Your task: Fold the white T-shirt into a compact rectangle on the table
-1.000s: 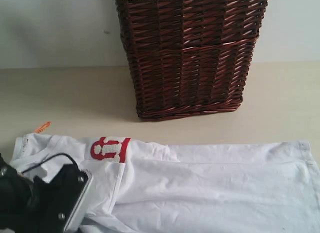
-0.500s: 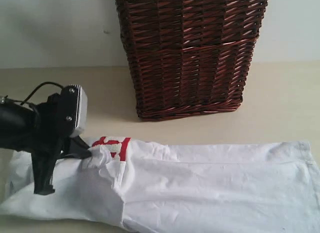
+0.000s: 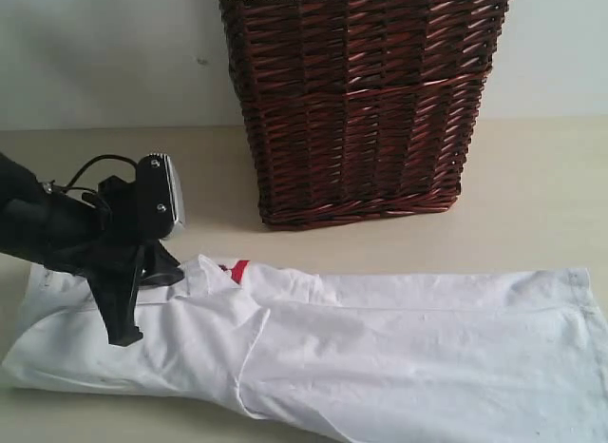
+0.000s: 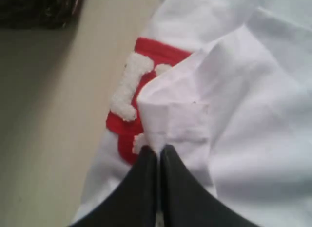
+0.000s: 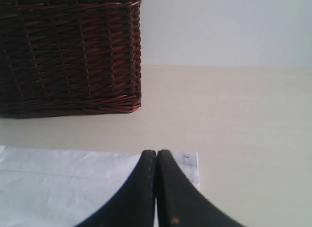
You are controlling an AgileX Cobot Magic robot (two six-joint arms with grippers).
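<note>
Pale bench (image 3: 532,205) carries the white T-shirt (image 3: 399,348) along its near edge, the left tool (image 4: 158,156) clamped shut on a fold by the red letters (image 4: 129,85), apparently mid-fold and next needing release, while the right tool (image 5: 156,156) hovers closed off the shirt.

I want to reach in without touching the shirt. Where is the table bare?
Bare table lies right of the wicker basket and left of it; a narrow strip runs between basket and white T-shirt. The front is crowded: shirt throughout, left gripper pinching a fold.
</note>
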